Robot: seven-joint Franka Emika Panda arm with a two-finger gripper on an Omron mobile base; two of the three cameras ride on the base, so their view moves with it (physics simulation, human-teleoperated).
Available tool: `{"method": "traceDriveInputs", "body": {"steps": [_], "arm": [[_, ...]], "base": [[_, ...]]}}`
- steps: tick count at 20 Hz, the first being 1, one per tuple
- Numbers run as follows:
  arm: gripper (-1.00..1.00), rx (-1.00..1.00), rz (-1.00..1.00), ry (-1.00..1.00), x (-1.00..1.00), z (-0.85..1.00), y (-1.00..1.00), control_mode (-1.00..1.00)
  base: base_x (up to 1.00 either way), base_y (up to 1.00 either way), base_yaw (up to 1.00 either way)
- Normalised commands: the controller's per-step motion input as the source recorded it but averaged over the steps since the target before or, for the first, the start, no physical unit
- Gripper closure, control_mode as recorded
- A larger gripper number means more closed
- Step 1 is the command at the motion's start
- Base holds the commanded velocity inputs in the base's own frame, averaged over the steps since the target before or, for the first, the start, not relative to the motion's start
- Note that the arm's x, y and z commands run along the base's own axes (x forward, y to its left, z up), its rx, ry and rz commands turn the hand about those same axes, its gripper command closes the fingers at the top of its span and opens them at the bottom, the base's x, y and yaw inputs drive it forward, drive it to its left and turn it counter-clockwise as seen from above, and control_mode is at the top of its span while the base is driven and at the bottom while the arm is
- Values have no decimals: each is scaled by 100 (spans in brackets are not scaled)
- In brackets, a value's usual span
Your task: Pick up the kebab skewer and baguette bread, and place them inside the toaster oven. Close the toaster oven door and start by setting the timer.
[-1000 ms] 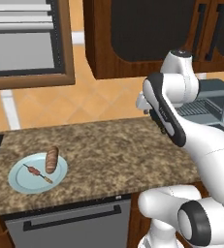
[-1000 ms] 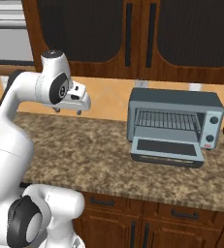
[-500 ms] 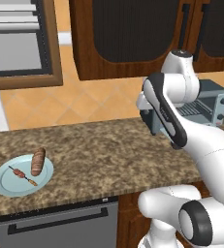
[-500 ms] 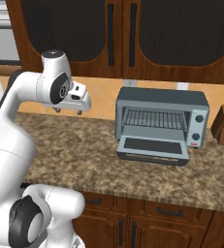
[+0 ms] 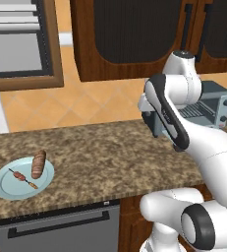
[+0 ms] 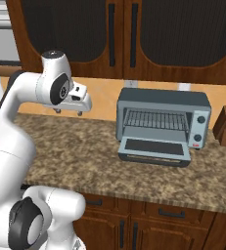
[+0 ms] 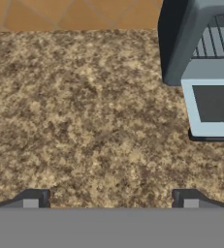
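Skewer and loaf on the plate, oven open across the desk

Lower left: the thin kebab skewer (image 5: 24, 177) runs upper-left to lower-right beside the stubby brown baguette bread (image 5: 38, 164), nearly upright, on a plate (image 5: 7, 189). Toaster oven (image 6: 163, 122) door (image 6: 155, 149) lies dropped. Fingers (image 7: 111, 197) spread wide, empty.

Even, flat light fills all three views, bright with no hot spots and no visible lamp. The speckled surface (image 6: 85, 151) reads clearly, its grain crisp in the base views but coarse and blotchy in the hand view, where the texture breaks into soft patches. The toaster oven (image 6: 162, 124) throws a thin dark shadow under its lowered door (image 6: 155, 148) and a darker band on its side wall in the hand view. The upper cabinets (image 6: 134, 36) stay very dark, their panels nearly black, without glare. The plate (image 5: 4, 187) shows no shine. Edges look jagged and pixelated; lines stay straight out to the borders.
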Motion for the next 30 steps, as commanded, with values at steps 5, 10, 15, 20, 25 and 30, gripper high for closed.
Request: {"method": "traceDriveInputs", "body": {"steps": [5, 10, 15, 20, 25, 30], "arm": [[-100, 0, 0, 0, 0, 0, 0, -100], [-100, -2, 0, 1, -14, -9, 0, -100], [-100, 11, 24, -25, -49, -14, -77, -100], [-100, 6, 51, -48, -1, -10, -81, -100], [-100, 0, 35, -29, 32, -27, -76, -100], [-100, 0, 1, -21, 59, -26, -54, -100]], "base": [[0, 0, 0], [0, 0, 0], [0, 0, 0], [0, 0, 0], [0, 0, 0], [0, 0, 0]]}}
